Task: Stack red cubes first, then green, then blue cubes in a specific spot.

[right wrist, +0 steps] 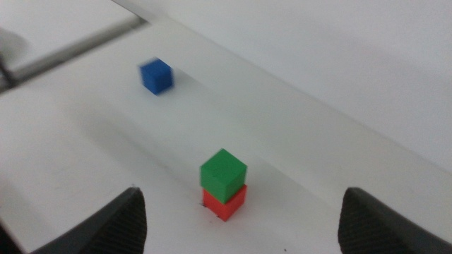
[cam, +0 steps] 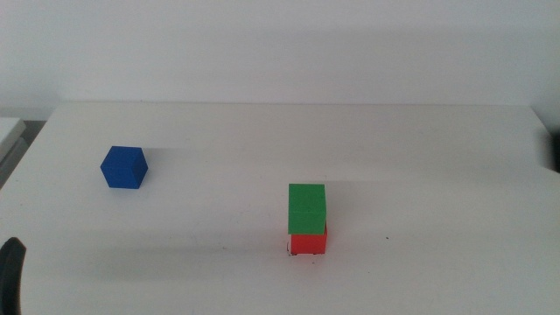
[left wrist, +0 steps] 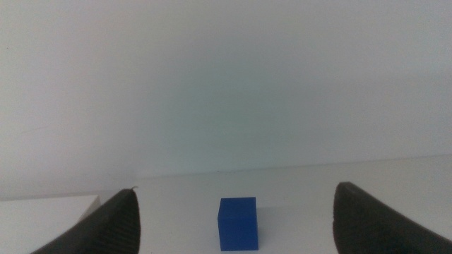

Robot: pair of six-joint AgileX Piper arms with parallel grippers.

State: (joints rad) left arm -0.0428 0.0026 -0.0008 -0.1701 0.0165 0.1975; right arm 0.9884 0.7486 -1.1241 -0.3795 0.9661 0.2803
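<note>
Low left, our left gripper (left wrist: pixel 236 219) gapes empty toward the blue cube (cam: pixel 123 167); green cube (cam: pixel 307 208) sits on red cube (cam: pixel 308 242), seemingly on the marks; right gripper (right wrist: pixel 240 219) gapes empty.

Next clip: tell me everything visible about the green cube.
The green cube is a small solid block with matte, even green faces and crisp edges. It sits upright on top of the red cube, its sides nearly lined up with the red ones. Only the red cube touches it; no tool is on it. The stack stands on the white table, right of centre, well apart from the blue cube.
</note>
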